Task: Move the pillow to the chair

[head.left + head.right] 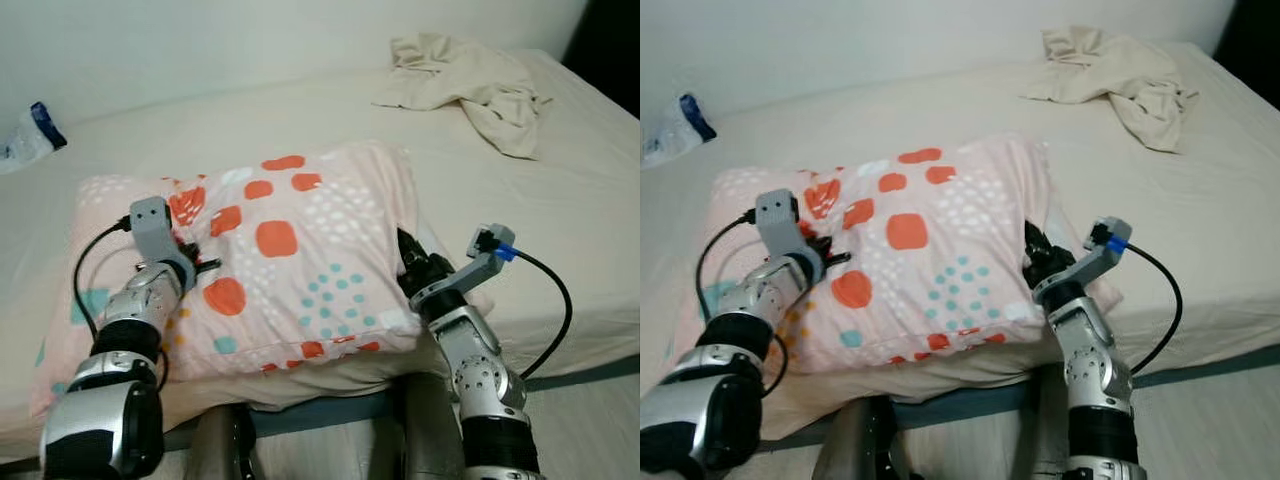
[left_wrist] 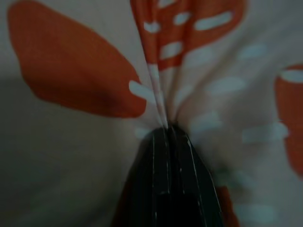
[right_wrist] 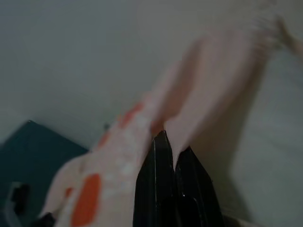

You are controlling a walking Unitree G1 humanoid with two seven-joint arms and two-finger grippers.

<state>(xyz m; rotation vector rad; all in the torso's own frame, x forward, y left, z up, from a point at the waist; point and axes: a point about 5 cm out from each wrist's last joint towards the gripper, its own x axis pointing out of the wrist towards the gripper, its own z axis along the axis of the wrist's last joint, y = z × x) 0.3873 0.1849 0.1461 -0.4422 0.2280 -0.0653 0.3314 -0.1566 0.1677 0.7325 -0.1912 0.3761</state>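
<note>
A pale pink pillow (image 1: 290, 260) with orange patches and teal and white dots lies on the near part of a bed (image 1: 560, 200), overhanging its front edge a little. My left gripper (image 1: 195, 255) is shut on a pinched fold of the pillow's top near its left end; the fold shows between its fingertips (image 2: 163, 130) in the left wrist view. My right gripper (image 1: 405, 255) is shut on the pillow's right edge, with pink fabric (image 3: 189, 109) rising from between its fingers. No chair is in view.
A crumpled beige cloth (image 1: 470, 80) lies at the back right of the bed. A clear plastic bag with a blue part (image 1: 30, 135) sits at the back left. A white wall runs behind the bed. Floor shows below the bed's front edge.
</note>
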